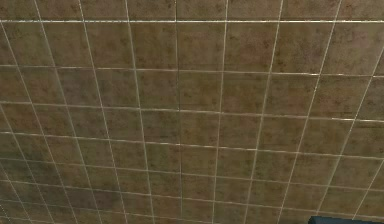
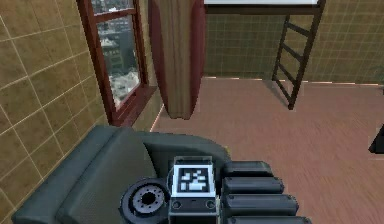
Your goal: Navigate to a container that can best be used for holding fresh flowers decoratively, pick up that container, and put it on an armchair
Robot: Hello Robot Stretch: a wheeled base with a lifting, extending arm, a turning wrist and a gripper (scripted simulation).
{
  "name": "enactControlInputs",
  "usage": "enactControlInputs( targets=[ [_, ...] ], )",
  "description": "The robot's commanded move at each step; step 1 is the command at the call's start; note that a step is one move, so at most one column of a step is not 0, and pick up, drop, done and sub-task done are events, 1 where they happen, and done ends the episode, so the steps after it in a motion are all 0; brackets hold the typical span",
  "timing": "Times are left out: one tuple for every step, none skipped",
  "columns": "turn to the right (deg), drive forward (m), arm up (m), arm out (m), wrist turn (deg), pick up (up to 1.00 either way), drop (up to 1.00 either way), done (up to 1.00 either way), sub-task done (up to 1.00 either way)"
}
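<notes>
A dark grey armchair [image 2: 105, 170] takes up the lower left of the arm side view. The arm [image 2: 255, 195] reaches in from the bottom edge as a dark ribbed bar, ending in a white square with black marks [image 2: 195, 180]. Left of that square, the gripper [image 2: 147, 201] appears as a dark round body lying over the armchair's seat. I cannot make out its far end against the dark cushion, so I cannot tell whether it holds anything.
Brown wall tiles [image 1: 190, 110] stand close ahead in the forward view. Beyond the armchair are a red-framed window [image 2: 120, 50], an upright reddish surfboard [image 2: 178, 55] and a dark ladder [image 2: 295, 50] up to a loft. Reddish wooden floor [image 2: 300, 140] lies to the right.
</notes>
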Motion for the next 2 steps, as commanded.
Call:
enactControlInputs(
  targets=[
    [0.0, 0.0, 0.0, 0.36, 0.0, 0.0, 0.0, 0.0, 0.0],
    [0.0, 0.0, 0.0, 0.0, 45.0, 0.0, 0.0, 0.0, 0.0]
  ],
)
